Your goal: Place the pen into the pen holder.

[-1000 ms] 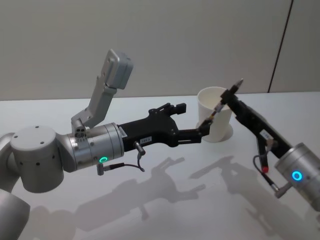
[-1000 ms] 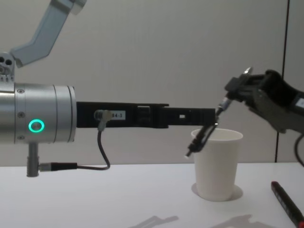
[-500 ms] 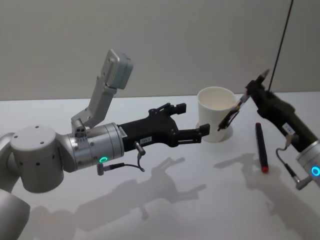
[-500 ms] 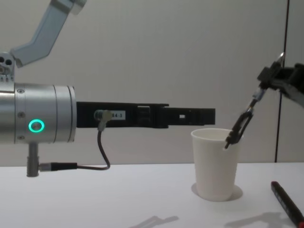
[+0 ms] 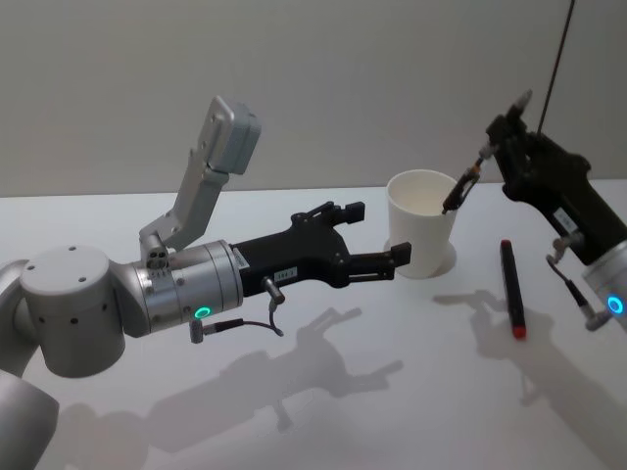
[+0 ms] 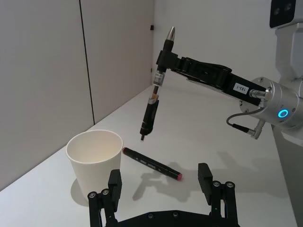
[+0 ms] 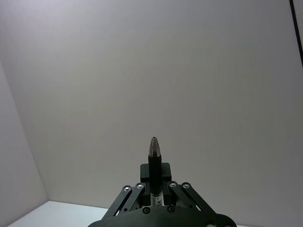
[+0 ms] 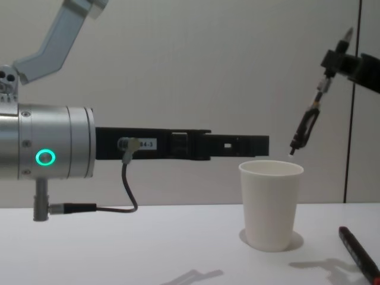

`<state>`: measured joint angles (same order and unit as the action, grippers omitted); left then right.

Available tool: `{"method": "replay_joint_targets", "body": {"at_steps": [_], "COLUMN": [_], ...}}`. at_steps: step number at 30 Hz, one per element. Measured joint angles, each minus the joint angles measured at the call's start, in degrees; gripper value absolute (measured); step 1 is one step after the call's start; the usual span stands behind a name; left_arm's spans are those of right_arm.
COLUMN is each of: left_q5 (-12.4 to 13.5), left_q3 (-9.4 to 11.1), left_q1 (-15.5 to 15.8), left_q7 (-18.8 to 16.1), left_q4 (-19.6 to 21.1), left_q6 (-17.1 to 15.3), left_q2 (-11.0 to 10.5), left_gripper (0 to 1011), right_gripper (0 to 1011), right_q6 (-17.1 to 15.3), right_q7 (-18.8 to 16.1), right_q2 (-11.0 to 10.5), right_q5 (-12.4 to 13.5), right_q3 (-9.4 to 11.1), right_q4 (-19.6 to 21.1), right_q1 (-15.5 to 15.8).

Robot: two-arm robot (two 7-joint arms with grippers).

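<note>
Left gripper (image 6: pixel 158 177) was nearest, reaching forward over the surface (image 5: pixel 323 421). Its jaws were spread wide with nothing between them. It sat just short of the cup (image 6: pixel 94 158), which was off to one finger's side, not inside the jaws. Couldn't tell if it touched the cup wall. Probably on standby or there to steady the cup, not doing the placing.

The white paper cup stood upright with its mouth open and no pen in it, ready to take one from above. Just beyond it, to the robot's right, a black marker (image 5: pixel 509 287) with a red end lay flat on the surface, apart from the cup.

Farthest and highest, the right gripper (image 5: pixel 498 135) had its jaws pinching the pen (image 5: pixel 464 183) close to its upper end, so most of the pen hung free below the grip. The pen was in the air, tilted, lower end toward the cup. In the chest view that end was just above the rim, over the right side of the mouth, not inside. Gripping near the top made sense: the long part could enter the cup without the jaws meeting the rim.

Judged about midway: pen up and nearly lined up, not yet in. The next move would need the tip brought toward the middle of the mouth, then lowered and let go. Risk: the tilted pen catches the rim and tips the light cup.
</note>
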<state>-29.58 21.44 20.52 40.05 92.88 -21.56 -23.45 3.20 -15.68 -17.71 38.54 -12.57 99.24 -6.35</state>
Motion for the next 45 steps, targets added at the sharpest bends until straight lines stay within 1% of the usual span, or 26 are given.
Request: {"method": "replay_joint_targets", "body": {"at_steps": [1, 2, 3, 4, 5, 7, 8, 11, 12, 14, 15, 18, 19, 22, 25, 31, 38, 45], "left_q5": [0.0, 0.0, 0.0, 0.0, 0.0, 0.0, 0.0, 0.0, 0.0, 0.0, 0.0, 0.0, 0.0, 0.0, 0.0, 0.0, 0.0, 0.0], "left_q3": [0.0, 0.0, 0.0, 0.0, 0.0, 0.0, 0.0, 0.0, 0.0, 0.0, 0.0, 0.0, 0.0, 0.0, 0.0, 0.0, 0.0, 0.0], "left_q1": [0.0, 0.0, 0.0, 0.0, 0.0, 0.0, 0.0, 0.0, 0.0, 0.0, 0.0, 0.0, 0.0, 0.0, 0.0, 0.0, 0.0, 0.0], "left_q7": [0.0, 0.0, 0.0, 0.0, 0.0, 0.0, 0.0, 0.0, 0.0, 0.0, 0.0, 0.0, 0.0, 0.0, 0.0, 0.0, 0.0, 0.0], "left_q4": [0.0, 0.0, 0.0, 0.0, 0.0, 0.0, 0.0, 0.0, 0.0, 0.0, 0.0, 0.0, 0.0, 0.0, 0.0, 0.0, 0.0, 0.0], "left_q6": [0.0, 0.0, 0.0, 0.0, 0.0, 0.0, 0.0, 0.0, 0.0, 0.0, 0.0, 0.0, 0.0, 0.0, 0.0, 0.0, 0.0, 0.0], "left_q2": [0.0, 0.0, 0.0, 0.0, 0.0, 0.0, 0.0, 0.0, 0.0, 0.0, 0.0, 0.0, 0.0, 0.0, 0.0, 0.0, 0.0, 0.0], "left_gripper": [1001, 1001, 1001, 1001, 1001, 1001, 1001, 1001, 1001, 1001, 1001, 1001, 1001, 1001, 1001, 1001, 1001, 1001], "right_gripper": [123, 123, 123, 123, 123, 123, 123, 123, 123, 123, 123, 123, 123, 123, 123, 123, 123, 123], "right_q6": [0.5, 0.5, 0.8, 1.0, 1.3, 1.6, 1.8, 2.1, 2.2, 2.4, 2.5, 2.6, 2.7, 2.8, 2.8, 2.8, 2.6, 2.3], "right_q7": [-0.2, -0.2, -0.3, -0.3, -0.3, -0.3, -0.2, 0.1, 0.4, 0.7, 0.9, 1.2, 1.4, 1.6, 1.7, 1.4, 1.0, 0.8], "right_q2": [0.2, 0.2, 0.4, 0.5, 0.8, 1.0, 1.3, 1.6, 1.9, 2.2, 2.6, 3.1, 3.4, 4.1, 4.9, 6.4, 7.8, 8.7], "right_q5": [-1.6, -1.6, -3.1, -3.8, -5.3, -7.0, -8.6, -11.1, -12.6, -14.3, -15.7, -17.6, -18.9, -20.9, -22.6, -24.5, -25.1, -25.3], "right_q3": [-0.1, -0.1, -0.3, -0.3, -0.5, -0.6, -0.8, -1.0, -1.2, -1.3, -1.5, -1.7, -1.9, -2.3, -2.7, -3.4, -4.0, -4.3], "right_q4": [-0.4, -0.4, -0.9, -1.1, -1.5, -2.0, -2.5, -3.3, -3.8, -4.6, -5.4, -6.7, -7.5, -9.1, -10.9, -14.1, -17.4, -19.6], "right_q1": [-0.6, -0.6, -1.2, -1.5, -2.1, -2.7, -3.2, -4.0, -4.6, -5.2, -5.8, -6.7, -7.3, -8.3, -9.5, -11.5, -13.3, -14.4]}}
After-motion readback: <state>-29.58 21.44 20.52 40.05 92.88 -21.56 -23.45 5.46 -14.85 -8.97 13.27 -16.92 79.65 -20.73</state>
